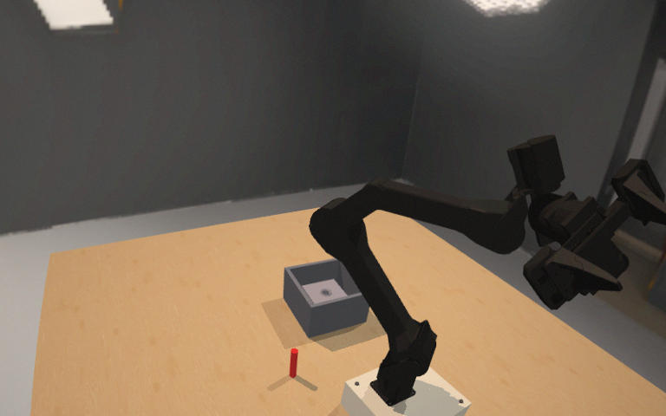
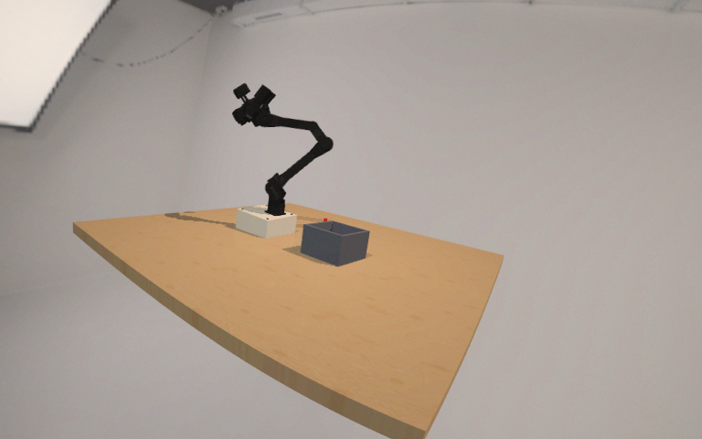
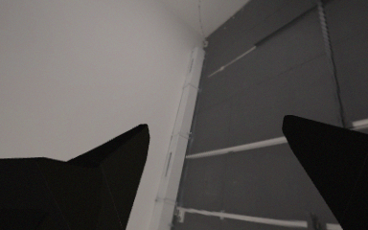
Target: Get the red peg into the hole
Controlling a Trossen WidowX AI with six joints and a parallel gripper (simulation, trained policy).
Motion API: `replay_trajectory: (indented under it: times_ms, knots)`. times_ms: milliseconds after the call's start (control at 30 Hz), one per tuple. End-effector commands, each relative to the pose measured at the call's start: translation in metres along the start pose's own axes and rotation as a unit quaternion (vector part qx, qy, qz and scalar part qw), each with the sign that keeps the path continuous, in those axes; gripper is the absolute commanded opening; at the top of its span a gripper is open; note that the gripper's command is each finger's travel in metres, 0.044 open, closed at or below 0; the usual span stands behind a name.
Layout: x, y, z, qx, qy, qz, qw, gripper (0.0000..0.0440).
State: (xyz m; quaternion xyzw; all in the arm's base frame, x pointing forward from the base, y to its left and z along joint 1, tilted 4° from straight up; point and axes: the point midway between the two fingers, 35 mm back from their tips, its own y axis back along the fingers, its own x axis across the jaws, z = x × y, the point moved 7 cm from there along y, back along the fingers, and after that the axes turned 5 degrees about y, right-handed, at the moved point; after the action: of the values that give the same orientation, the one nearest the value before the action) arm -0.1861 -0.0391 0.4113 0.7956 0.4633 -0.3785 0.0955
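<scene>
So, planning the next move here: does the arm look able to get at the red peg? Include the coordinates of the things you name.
Probably yes: the red peg [image 1: 293, 362] [image 2: 324, 219] stands upright outside the box [image 1: 338, 315] [image 2: 335, 245], nothing touching it, and the fingers are apart, though raised well away from it.

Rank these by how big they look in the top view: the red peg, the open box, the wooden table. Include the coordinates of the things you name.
1. Wooden table [image 1: 146, 314] [image 2: 393, 320]
2. Open box [image 1: 338, 315] [image 2: 319, 245]
3. Red peg [image 1: 293, 364] [image 2: 324, 219]
</scene>
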Motion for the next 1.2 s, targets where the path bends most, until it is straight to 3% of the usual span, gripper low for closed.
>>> replay_trajectory:
  times_ms: [0, 100, 567, 867, 1167]
  knots:
    - [-0.003, 0.001, 0.001, -0.005, -0.004, -0.006, 1.0, 0.0417]
    - [-0.013, 0.009, 0.008, -0.038, -0.022, -0.033, 0.999, 0.044]
    - [-0.05, 0.077, 0.055, -0.235, -0.11, -0.131, 0.957, 0.044]
    - [-0.06, 0.135, 0.072, -0.367, -0.157, -0.166, 0.902, 0.044]
    - [-0.057, 0.198, 0.076, -0.496, -0.191, -0.179, 0.828, 0.044]
